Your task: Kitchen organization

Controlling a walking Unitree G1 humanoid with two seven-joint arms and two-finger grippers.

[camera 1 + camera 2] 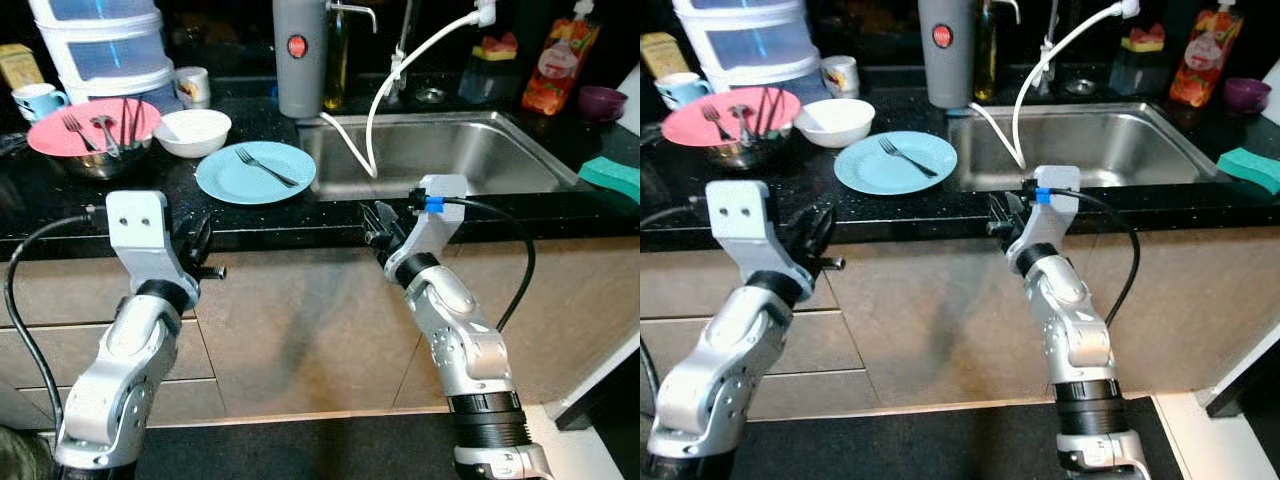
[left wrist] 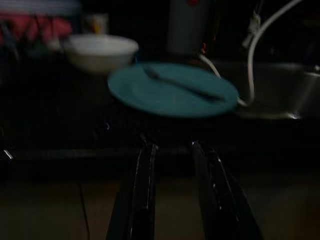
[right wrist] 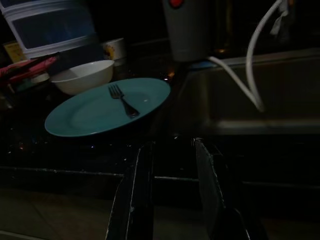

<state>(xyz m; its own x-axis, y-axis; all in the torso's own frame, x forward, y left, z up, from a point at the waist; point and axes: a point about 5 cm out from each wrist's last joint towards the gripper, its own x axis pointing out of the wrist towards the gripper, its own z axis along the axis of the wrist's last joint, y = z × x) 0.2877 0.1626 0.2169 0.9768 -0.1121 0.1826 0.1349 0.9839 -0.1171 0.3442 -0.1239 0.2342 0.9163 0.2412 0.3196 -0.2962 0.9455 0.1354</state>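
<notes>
A light blue plate with a fork on it lies on the black counter, just left of the steel sink. Behind it stand a white bowl and a pink plate holding a fork, a spoon and two thin dark utensils on a metal bowl. My left gripper hangs in front of the counter edge, below and left of the blue plate, open and holding nothing. My right gripper is at the counter edge near the sink's front left corner, open too. Both wrist views look over the edge at the blue plate.
A grey canister stands behind the plate, and a white hose drops into the sink. Cups, stacked plastic drawers, a juice pouch and a green sponge line the counter. Beige cabinet fronts lie below.
</notes>
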